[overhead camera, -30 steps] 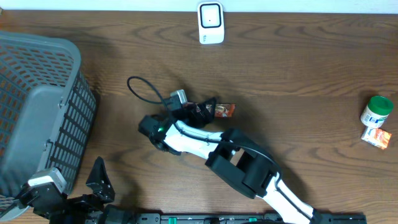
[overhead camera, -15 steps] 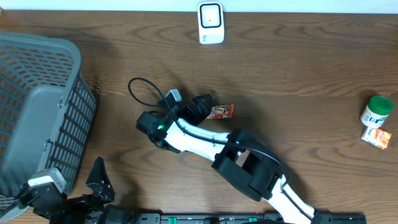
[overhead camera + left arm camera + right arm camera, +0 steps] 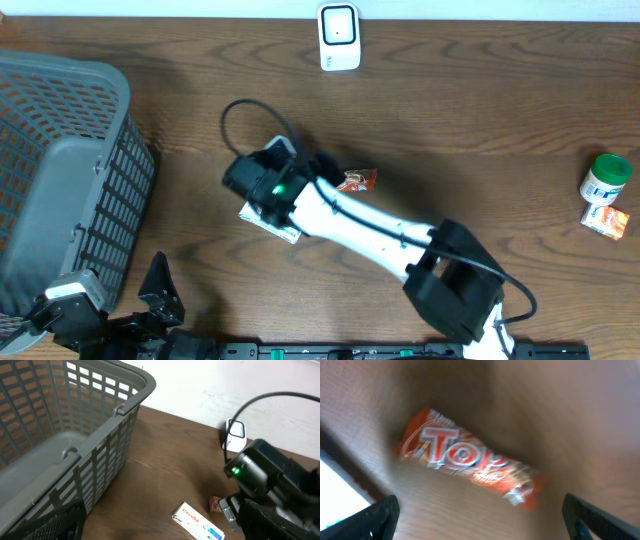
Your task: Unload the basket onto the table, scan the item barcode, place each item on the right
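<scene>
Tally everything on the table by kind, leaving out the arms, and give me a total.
Basket: 1
Scanner: 1
Candy bar: 1
Bottle: 1
Boxes: 2 (white box, orange-and-white box)
Total: 6

1. From where I sit, the dark brown wooden table (image 3: 480, 110) shows clear grain and a smooth, fairly matt top.
2. The grey plastic lattice basket (image 3: 70, 70) looks matt to me.
3. The orange crinkly foil snack wrapper (image 3: 470, 462) is glossy.
4. The small white cardboard box (image 3: 197, 521) looks smooth and slightly shiny.
5. The white plastic scanner stand (image 3: 339, 37) seems smooth.
</scene>
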{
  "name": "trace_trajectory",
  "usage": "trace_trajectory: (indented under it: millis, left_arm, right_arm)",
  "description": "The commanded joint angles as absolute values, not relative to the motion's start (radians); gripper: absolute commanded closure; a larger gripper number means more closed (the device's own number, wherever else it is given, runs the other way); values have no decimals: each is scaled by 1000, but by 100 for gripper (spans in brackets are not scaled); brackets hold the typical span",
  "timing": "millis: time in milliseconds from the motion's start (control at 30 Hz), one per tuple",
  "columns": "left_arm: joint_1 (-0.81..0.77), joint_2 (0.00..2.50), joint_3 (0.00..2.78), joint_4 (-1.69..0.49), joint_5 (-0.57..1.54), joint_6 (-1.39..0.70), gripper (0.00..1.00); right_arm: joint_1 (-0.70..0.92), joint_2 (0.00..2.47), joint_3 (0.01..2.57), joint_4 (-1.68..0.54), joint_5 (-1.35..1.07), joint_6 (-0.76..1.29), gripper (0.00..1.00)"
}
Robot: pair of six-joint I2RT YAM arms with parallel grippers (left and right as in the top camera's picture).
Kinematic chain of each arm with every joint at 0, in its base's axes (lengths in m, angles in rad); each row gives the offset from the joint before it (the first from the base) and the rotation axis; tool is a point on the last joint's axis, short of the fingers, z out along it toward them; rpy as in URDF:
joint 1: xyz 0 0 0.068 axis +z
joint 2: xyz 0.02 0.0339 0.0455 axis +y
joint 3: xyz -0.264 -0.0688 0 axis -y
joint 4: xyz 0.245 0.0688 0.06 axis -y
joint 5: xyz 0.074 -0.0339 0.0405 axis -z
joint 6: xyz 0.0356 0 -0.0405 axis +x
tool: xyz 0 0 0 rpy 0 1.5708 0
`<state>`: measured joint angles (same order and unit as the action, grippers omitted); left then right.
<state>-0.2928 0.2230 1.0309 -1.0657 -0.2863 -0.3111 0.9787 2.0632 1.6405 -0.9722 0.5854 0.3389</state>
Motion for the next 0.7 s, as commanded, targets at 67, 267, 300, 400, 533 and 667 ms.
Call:
trace_trajectory:
  millis: [67, 267, 300, 400, 533, 667]
  left_arm:
    - [-293, 223, 1030, -1062, -281, -312, 3]
    - [-293, 223, 1030, -1062, -281, -312, 3]
    - [-293, 223, 1030, -1062, -281, -312, 3]
    - [-293, 223, 1030, -1062, -281, -312, 2]
    - [-293, 223, 1030, -1062, -281, -312, 3]
    - [-293, 223, 1030, -1062, -281, -312, 3]
  right_arm:
    - [755, 2060, 1638, -996, -23, 471, 1]
    - [570, 2054, 1638, -1013, -194, 470, 3]
    - [535, 2054, 1638, -1024, -229, 466, 2]
    - [433, 2055, 1620, -1056, -353, 427, 2]
    - [321, 2055, 1560, -1047, -486, 357, 2]
    - [248, 2055, 1470, -1020, -499, 329, 1]
